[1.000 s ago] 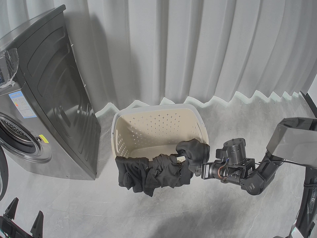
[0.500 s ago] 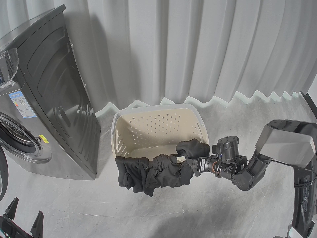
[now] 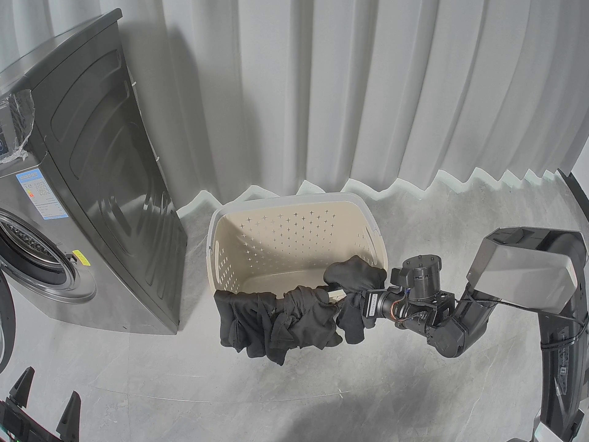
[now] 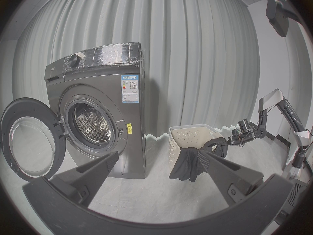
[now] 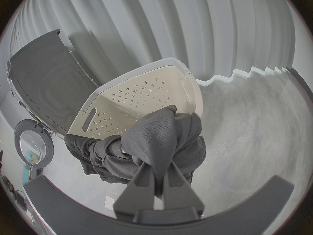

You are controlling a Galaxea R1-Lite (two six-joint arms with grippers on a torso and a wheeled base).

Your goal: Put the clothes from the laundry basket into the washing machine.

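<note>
Nothing here is legible from where I stand. The dark grey metal front-loading washing machine (image 4: 97, 82) carries a blue-and-white rectangular sticker (image 4: 130, 88) on its front, with a square code and print too fine to make out. A small yellow sticker (image 4: 129, 128) sits just beside the door opening, and small pale lettering (image 4: 51, 68) at the control panel's corner is equally unreadable.

Through my left wrist camera I see the left gripper (image 4: 157, 154) with its two fingers spread wide. Beyond it the washing machine (image 4: 97, 82) stands on the grey floor (image 4: 140, 193), its round door (image 4: 31, 137) swung fully open and the steel drum (image 4: 93, 124) showing. Just beside the machine, before a pale curtain (image 4: 195, 49), sits the cream laundry basket (image 4: 187, 136) with dark clothes (image 4: 189, 162) draped over its near rim, and the right gripper (image 4: 230, 142) is clamped on the upper end of that cloth at the basket's edge.
</note>
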